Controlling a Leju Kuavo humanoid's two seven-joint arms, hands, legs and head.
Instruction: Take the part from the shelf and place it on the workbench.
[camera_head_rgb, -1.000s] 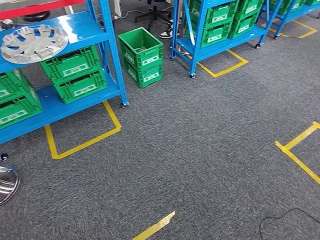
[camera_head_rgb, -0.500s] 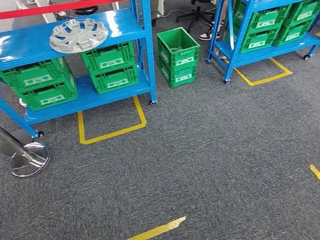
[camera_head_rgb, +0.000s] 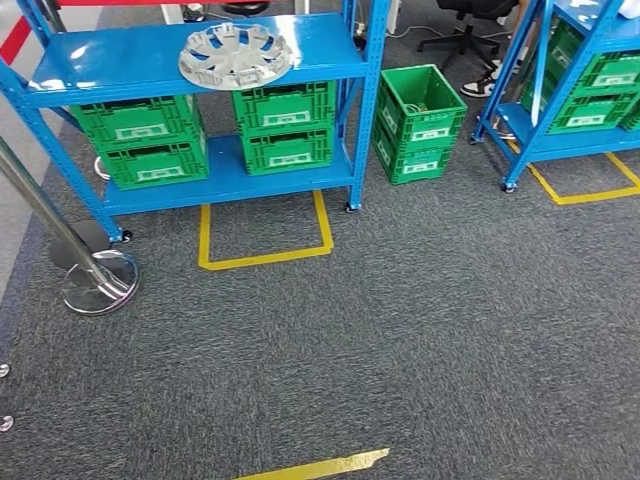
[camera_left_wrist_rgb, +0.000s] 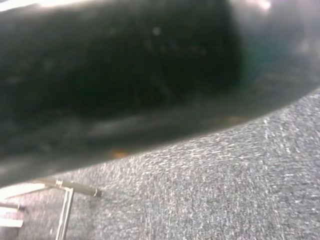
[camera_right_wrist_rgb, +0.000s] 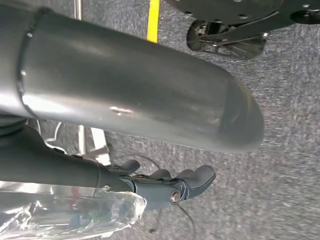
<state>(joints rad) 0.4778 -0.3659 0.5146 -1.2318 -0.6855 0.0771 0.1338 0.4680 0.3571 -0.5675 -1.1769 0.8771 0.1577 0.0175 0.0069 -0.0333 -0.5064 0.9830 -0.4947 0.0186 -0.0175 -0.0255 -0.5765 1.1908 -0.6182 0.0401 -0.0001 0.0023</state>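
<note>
A silver wheel-cover part (camera_head_rgb: 235, 53) is lying flat on the top level of a blue shelf (camera_head_rgb: 136, 62), above green crates (camera_head_rgb: 284, 127) that are stacked on the level below. The right hand (camera_right_wrist_rgb: 166, 182) is hanging over grey carpet, fingers apart, nothing held. The left hand's state cannot be told.

The left wrist view is blurred and mostly dark, while the second blue shelf (camera_head_rgb: 558, 90) is cut off by the head view's edge.
</note>
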